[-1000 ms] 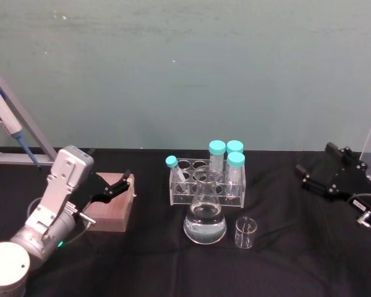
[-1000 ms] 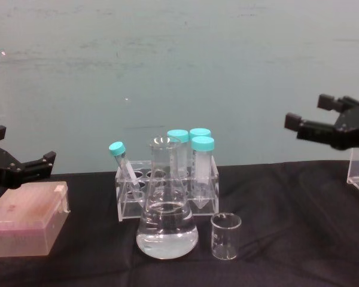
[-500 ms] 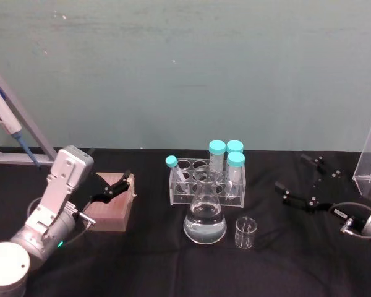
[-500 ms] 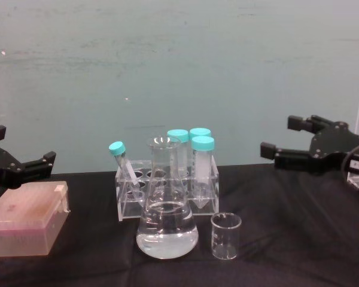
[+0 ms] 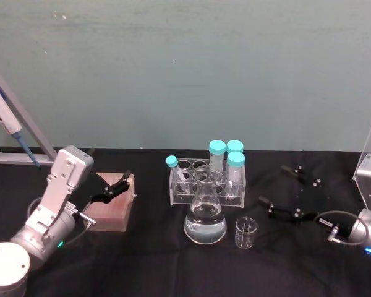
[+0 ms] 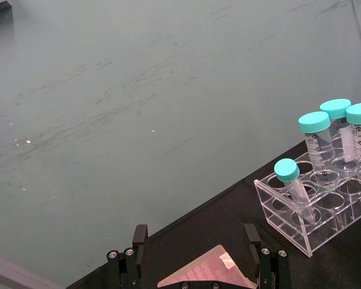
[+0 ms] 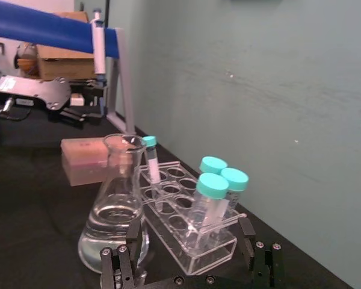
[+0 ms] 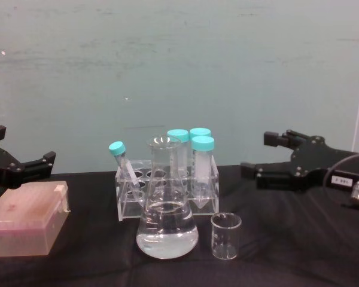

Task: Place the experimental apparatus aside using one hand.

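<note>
Right now my right gripper point(image 5: 273, 185) hangs just right of the tube rack point(image 5: 198, 193), its fingers spread wide and empty, while the left gripper point(image 5: 114, 189) sits parked over the pink box point(image 5: 111, 213), fingers also apart. The apparatus stands mid-surface point(image 5: 142, 266): the conical flask point(image 5: 204, 218) of clear liquid is in front of the rack, with the small beaker point(image 5: 245, 233) just beside it. I judge the glass slick and breakable and the flask bottom-heavy, so I'd take it by the neck and pinch the light beaker across its wall.

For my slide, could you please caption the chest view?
Open black right gripper hovers near clear conical flask, small glass beaker.
</note>
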Robot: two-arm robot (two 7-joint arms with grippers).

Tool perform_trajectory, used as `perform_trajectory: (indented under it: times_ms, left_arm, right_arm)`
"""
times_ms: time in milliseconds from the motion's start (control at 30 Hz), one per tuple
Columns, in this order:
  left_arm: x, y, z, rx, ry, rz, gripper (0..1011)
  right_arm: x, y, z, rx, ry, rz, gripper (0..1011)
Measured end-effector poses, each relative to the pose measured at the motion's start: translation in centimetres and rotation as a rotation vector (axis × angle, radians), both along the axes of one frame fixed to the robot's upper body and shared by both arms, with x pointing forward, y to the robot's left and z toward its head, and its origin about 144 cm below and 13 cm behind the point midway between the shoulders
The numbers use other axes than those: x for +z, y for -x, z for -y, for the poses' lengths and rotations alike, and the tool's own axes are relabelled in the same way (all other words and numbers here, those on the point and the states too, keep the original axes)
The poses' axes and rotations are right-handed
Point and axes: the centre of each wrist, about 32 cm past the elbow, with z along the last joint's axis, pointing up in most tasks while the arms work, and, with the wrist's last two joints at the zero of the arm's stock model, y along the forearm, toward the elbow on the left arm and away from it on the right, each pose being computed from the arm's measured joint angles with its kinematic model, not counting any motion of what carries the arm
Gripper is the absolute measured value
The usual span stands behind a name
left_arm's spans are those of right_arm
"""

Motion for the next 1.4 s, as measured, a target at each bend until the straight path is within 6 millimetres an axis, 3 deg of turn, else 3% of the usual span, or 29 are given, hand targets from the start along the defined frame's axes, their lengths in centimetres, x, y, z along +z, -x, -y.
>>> perform_trajectory:
  times_ms: [1400]
  left_arm:
    - [0.0,0.0,0.0,0.000,0.000,0.000,1000]
  right_arm:
    - [-1.2,-2.1,-1.7,0.232,0.134,-0.088,1003]
